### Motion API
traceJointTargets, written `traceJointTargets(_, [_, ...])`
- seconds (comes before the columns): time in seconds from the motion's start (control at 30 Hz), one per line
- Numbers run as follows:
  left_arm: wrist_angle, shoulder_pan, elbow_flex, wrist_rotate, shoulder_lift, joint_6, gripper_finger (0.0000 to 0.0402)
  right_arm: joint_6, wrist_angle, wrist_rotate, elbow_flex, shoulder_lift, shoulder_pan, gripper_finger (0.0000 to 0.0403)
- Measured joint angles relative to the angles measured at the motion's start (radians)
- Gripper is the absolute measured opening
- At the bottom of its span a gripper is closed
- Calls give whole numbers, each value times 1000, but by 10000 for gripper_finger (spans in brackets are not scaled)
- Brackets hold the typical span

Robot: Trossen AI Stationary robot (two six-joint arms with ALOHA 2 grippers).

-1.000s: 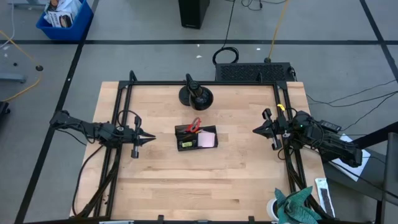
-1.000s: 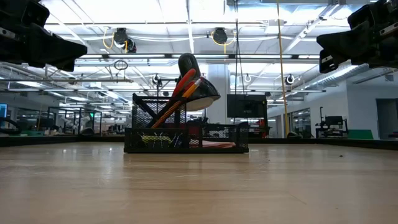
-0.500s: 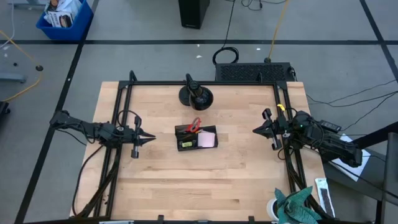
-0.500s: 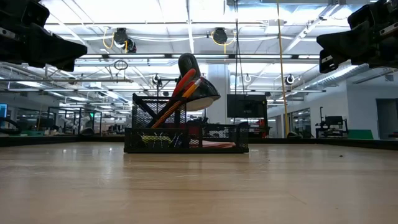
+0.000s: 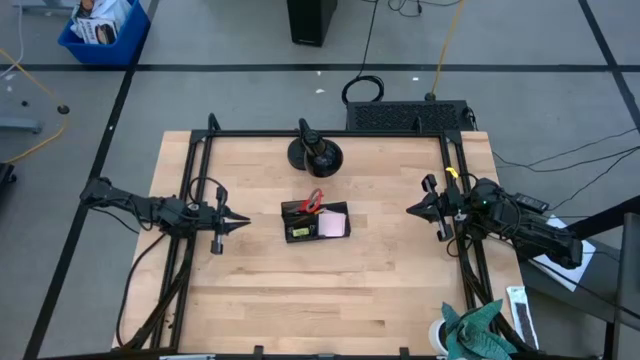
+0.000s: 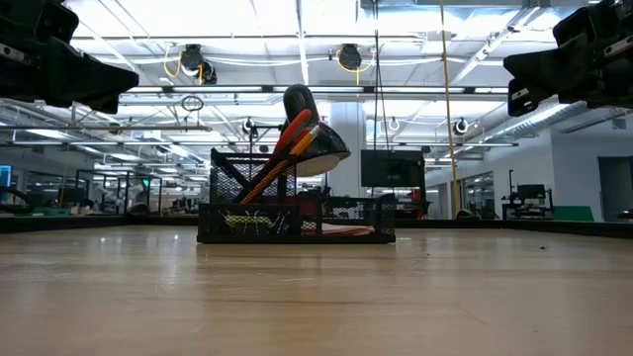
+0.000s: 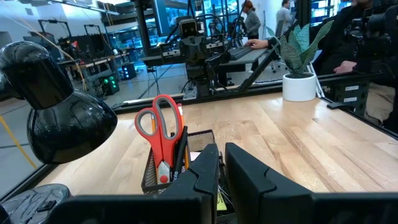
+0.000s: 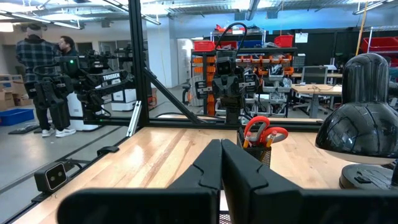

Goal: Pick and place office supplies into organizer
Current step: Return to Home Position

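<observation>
High view: the organizer (image 5: pixel 316 221) is sitting at the middle of the table (image 5: pixel 300 300), holding the red-handled scissors (image 5: pixel 313 200) upright and the pink sticky notes (image 5: pixel 333 227) lying flat. The left gripper (image 5: pixel 244 220) and right gripper (image 5: pixel 410 210) are hovering well apart on either side, both empty, fingers drawn together.

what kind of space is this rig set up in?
Most likely a robotics lab or workshop: another arm rig stands beyond the table, red storage bins line the back, and strip lights run across an open ceiling.
</observation>
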Motion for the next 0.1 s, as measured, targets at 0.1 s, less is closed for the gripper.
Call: traceJointTargets(0.1, [0,0,0,0,0,0,37,0,0,0,0,0,0,4])
